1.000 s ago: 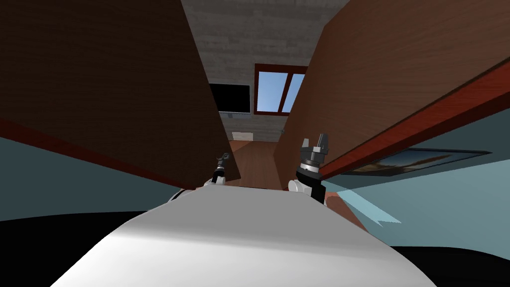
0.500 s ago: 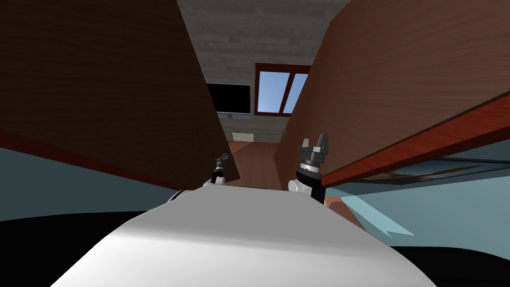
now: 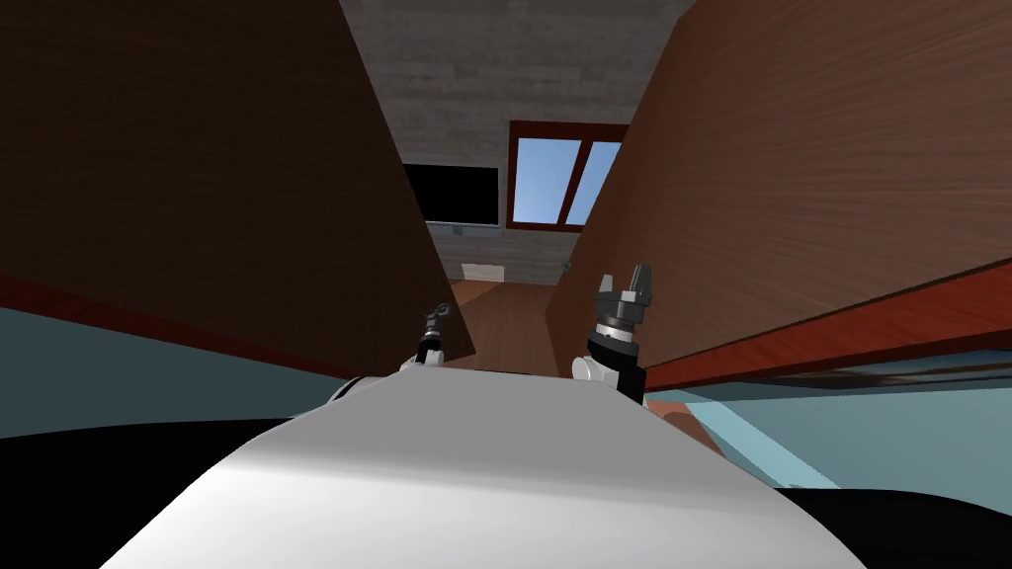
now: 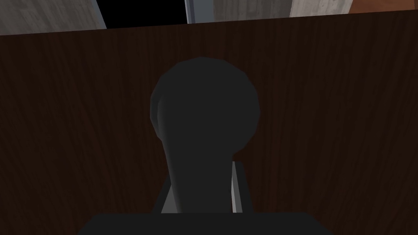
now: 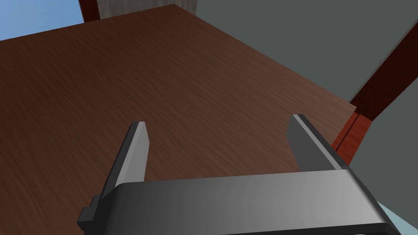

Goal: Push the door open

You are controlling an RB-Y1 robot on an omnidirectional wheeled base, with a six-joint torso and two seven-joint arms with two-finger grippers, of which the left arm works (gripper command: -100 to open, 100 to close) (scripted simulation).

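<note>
Doorway ahead, left fingers on the handle, right fingers spread.

The left door leaf fills 9 to 11 o'clock in the head view and the right door leaf fills 1 to 3, with a window in the gap at 12. The left gripper is at the left leaf's free edge, its fingers closed narrowly on the neck of the dark round handle. The right gripper holds nothing, its fingers wide apart facing the right leaf, with the red-brown frame just beside it.
</note>
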